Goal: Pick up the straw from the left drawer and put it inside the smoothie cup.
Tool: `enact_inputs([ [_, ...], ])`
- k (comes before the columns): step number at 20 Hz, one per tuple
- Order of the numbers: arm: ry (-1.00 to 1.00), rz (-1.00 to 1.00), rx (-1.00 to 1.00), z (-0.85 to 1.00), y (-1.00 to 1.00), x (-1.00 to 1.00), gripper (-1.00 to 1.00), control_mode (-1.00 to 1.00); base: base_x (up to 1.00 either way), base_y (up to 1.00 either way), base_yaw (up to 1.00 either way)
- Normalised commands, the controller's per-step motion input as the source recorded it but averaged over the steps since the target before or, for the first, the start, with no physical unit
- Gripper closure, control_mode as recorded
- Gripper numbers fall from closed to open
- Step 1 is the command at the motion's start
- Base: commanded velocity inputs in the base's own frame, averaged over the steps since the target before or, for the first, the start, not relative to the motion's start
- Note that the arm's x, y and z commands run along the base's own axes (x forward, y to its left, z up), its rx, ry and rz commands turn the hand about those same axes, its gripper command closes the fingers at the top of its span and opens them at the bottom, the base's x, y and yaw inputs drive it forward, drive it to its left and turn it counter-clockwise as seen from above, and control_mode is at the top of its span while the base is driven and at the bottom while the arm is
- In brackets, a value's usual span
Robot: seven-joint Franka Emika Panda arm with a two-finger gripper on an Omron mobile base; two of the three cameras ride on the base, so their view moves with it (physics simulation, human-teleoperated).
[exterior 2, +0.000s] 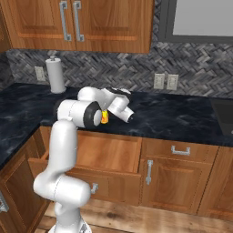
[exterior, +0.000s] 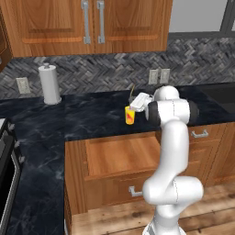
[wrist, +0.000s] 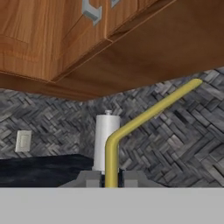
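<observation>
The straw is pinched between the closed fingers of the gripper, held just above the smoothie cup on the dark counter. Below, the left drawer is pulled open. A paper-towel roll is seen against the backsplash.

A: What crowds the gripper?
B: The smoothie cup just below it; the straw juts up toward the backsplash.
A: Elsewhere?
B: Bare black counter leftward; the paper-towel roll stands well apart. The left drawer hangs open underneath.
</observation>
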Motion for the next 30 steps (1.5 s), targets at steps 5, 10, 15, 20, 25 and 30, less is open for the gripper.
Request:
enact_inputs([
  [5, -0.06, 0.00, 0.00, -0.19, 0.00, 0.00, -1.00, -1.00, 0.00, 0.00, 0.00],
  [10, -0.04, 0.00, 0.00, -0.06, 0.00, -0.01, -1.00, -1.00, 0.00, 0.00, 0.00],
  [15, -0.03, 0.00, 0.00, 0.00, 0.00, -0.20, -1.00, -1.00, 0.00, 0.00, 0.00],
  [20, 0.00, 0.00, -0.03, 0.05, 0.01, -0.38, -1.00, -1.00, 0.00, 0.00, 0.00],
  [25, 0.05, -0.02, -0.12, 0.05, 0.13, -0.22, -1.00, -1.00, 0.00, 0.00, 0.00],
  [30, 0.19, -0.07, -0.12, 0.21, 0.04, -0.03, -1.00, -1.00, 0.00, 0.00, 0.00],
])
